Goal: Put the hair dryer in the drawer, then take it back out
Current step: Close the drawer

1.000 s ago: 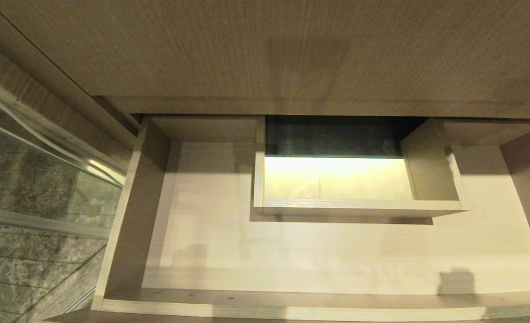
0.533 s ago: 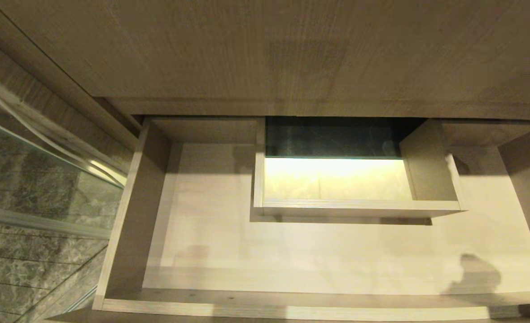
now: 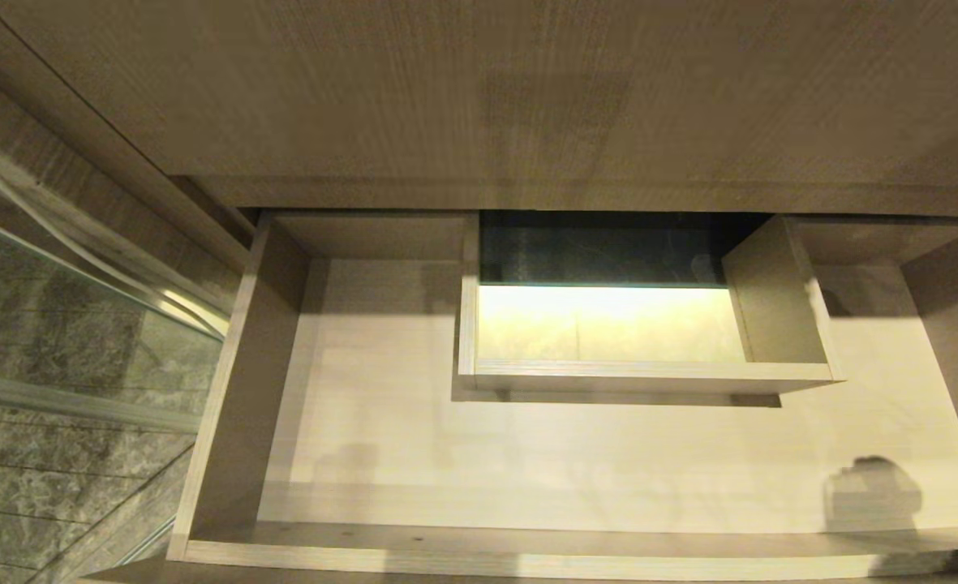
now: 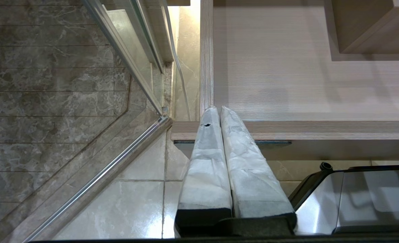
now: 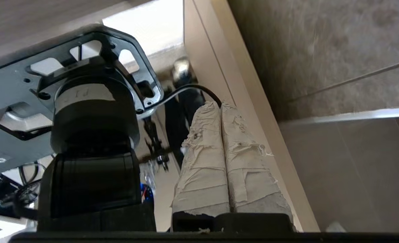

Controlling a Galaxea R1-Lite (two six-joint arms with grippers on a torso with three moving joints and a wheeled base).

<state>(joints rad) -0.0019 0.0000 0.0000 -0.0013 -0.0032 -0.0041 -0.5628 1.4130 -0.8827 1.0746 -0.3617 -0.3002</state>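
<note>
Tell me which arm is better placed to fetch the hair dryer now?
Probably neither yet: no hair dryer shows. The left gripper hangs shut at the open, empty drawer by its front left corner. The right gripper, shut and empty, points beside a wood-grain panel.

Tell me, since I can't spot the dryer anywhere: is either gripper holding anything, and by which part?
Nothing is held. The left gripper and right gripper are both shut on nothing, and the drawer shows no dryer.

Each gripper (image 4: pixel 220 111) (image 5: pixel 220 106) has tape-wrapped whitish fingers on a black base, the right one beside a black cable (image 5: pixel 199 89).
</note>
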